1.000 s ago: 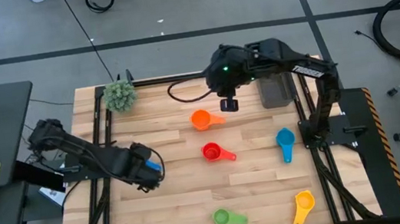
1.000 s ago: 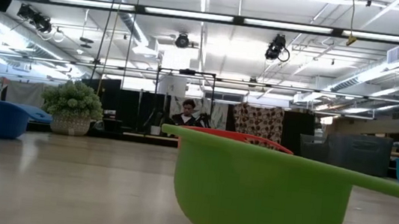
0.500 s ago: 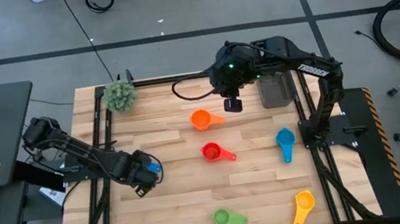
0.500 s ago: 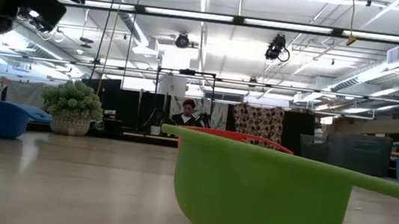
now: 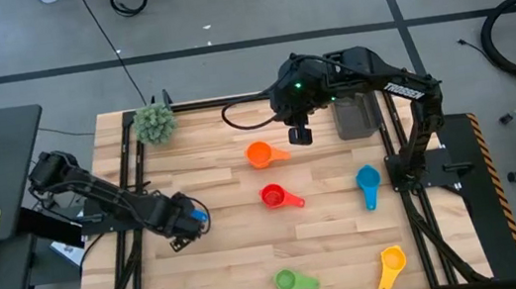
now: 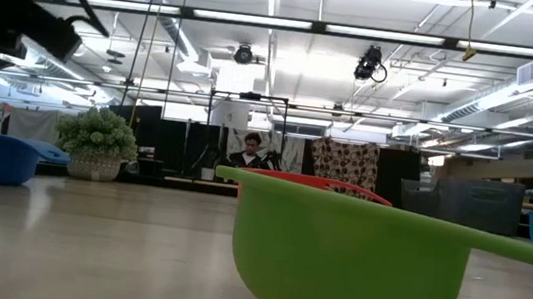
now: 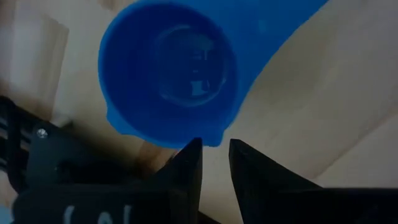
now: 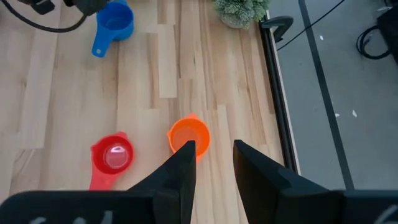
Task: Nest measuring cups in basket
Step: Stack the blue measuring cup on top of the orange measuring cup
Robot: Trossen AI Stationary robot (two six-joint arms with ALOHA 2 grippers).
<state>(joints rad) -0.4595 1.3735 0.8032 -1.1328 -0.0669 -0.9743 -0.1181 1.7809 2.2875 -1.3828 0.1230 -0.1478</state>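
Left gripper (image 7: 215, 151) above blue cup (image 7: 169, 74) rim.

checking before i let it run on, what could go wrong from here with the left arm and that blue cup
1. The left gripper has nothing between its fingertips yet; a shallow bite on the lip of the blue cup could slip or tip the cup on lifting.
2. The basket lies near the far edge of the table, partly under the right arm, so a carry there may crowd the arms.

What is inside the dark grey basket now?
Nothing shows in the visible part of the basket; the right arm covers its far end, so that part cannot be checked.
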